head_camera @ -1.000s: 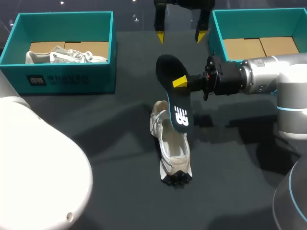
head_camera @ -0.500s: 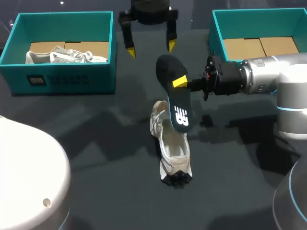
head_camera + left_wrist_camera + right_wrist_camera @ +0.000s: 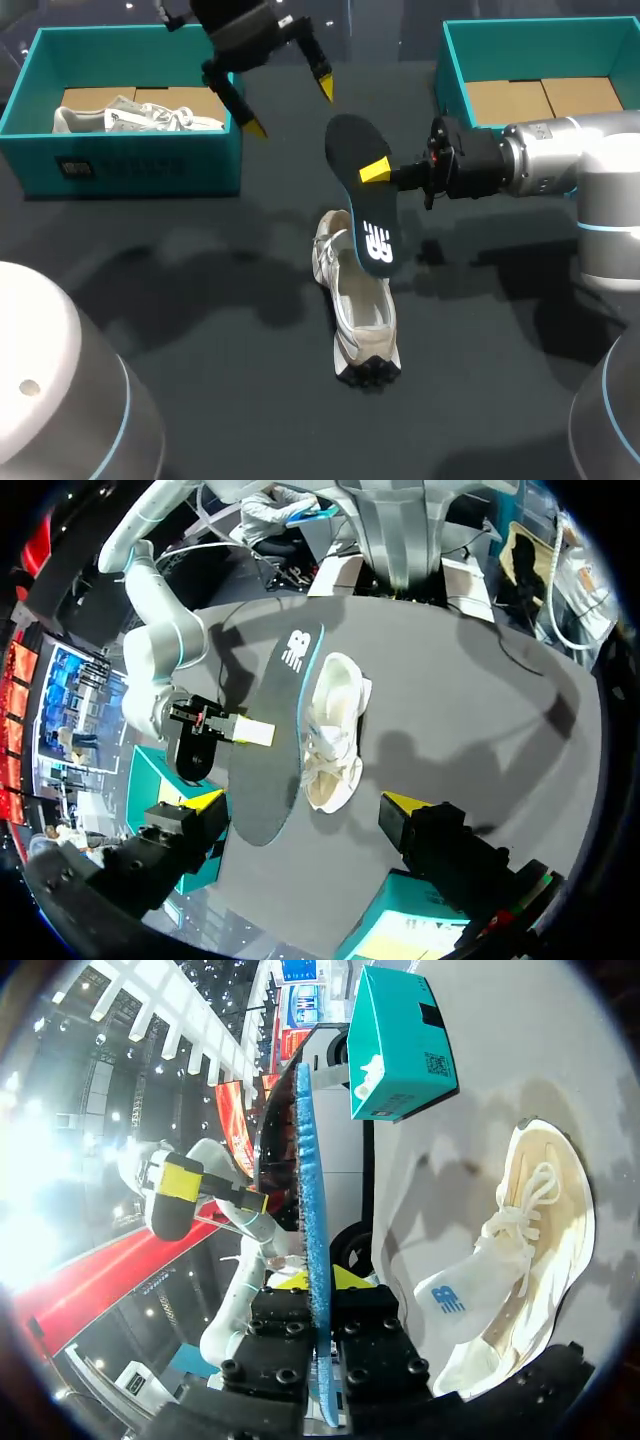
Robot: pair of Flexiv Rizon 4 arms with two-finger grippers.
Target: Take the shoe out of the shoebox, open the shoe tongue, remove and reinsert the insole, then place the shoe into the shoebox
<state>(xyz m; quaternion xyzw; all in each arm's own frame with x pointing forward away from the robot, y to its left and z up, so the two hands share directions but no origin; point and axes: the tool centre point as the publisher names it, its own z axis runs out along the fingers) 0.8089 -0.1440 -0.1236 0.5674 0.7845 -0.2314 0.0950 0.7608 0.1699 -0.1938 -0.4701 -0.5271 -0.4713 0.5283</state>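
Right gripper is clamped on the dark insole, holding it flat over the white shoe, which lies mid-worktop, outside both boxes. Left gripper hangs at 11 o'clock from the shoe, fingers spread and empty, beside the near shoebox at 10 o'clock; the other shoebox sits at 2 o'clock. The insole looks light, thin and floppy, so it is best pinched near mid-length. The soft shoe probably needs steadying at its heel collar.
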